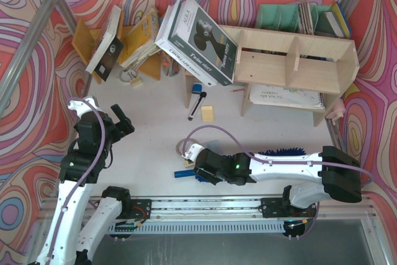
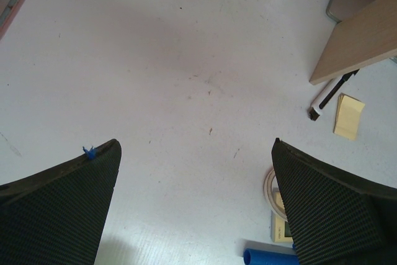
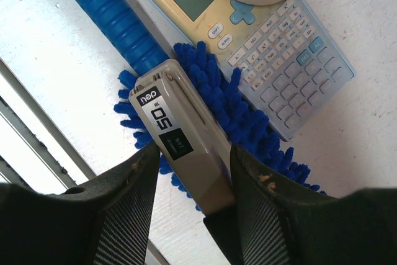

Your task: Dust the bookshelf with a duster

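Two arms, near edge.

Left gripper (image 2: 195, 144): spread wide, nothing between the fingers, hovering over bare white table (image 2: 186, 60).

Right gripper (image 3: 193, 152): fingers flank a beige labelled block (image 3: 180, 131) lying on the duster (image 3: 217, 100). I cannot tell whether they press it.

Duster: flat on the table near the front rail (image 1: 205, 206), mostly under the right arm. Long axis runs left-right, with the ribbed blue handle (image 3: 111, 10) toward the left and the fluffy head toward the right.

My right wrist view alone shows the block clearly, and a yellow calculator (image 3: 273, 48) touching the fluff. Overhead, the arm covers most of that.

Mid-table: marker (image 1: 197, 105), sticky notes (image 1: 207, 113).

Far: bookshelf (image 1: 291, 60), pale plywood, with large books (image 1: 198, 41) leaning on its left end.

Surround: swirled red-and-purple cloth (image 1: 37, 48).
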